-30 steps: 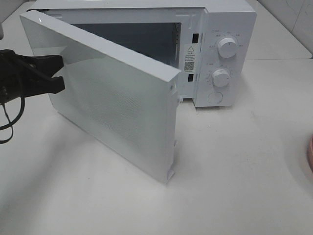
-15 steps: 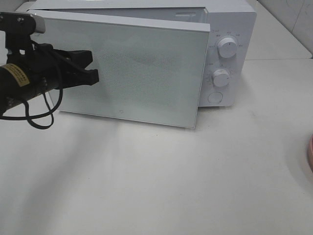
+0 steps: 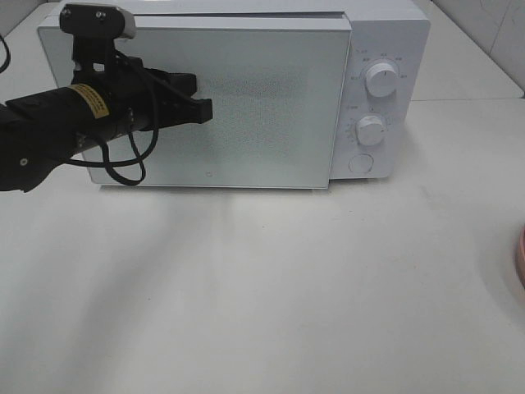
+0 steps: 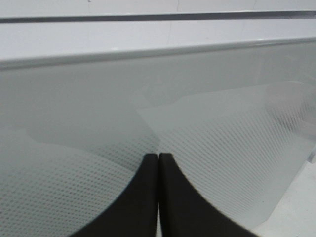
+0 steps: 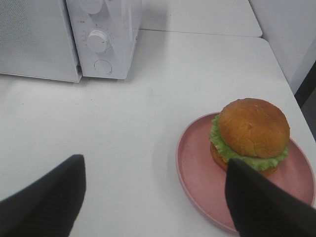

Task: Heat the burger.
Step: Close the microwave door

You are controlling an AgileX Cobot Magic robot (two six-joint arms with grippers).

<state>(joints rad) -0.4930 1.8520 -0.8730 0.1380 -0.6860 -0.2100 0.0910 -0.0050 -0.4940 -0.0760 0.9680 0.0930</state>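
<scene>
Bench: white, smooth, broad bare stretch in front of the microwave; its right edge shows in the right wrist view, close behind the plate.
Microwave: white box with flat faces; door slightly ajar, frosted with a fine dotted mesh; two round knobs and a round button stacked on the right panel.
Left end effector: black, fingers pressed together with no gap, holding nothing; tips touch or nearly touch the door's mesh, left of its middle.
Left arm: black, reaching in level from the left edge across the door front, camera block on top, cable looped beneath.
Right end effector: black textured fingers set wide apart, nothing between them, above bare bench beside the plate.
Burger: glossy golden-brown bun over frilly green lettuce, on the plate, well right of the microwave.
Plate: pink, round, shallow rim; only its edge shows in the high view.
</scene>
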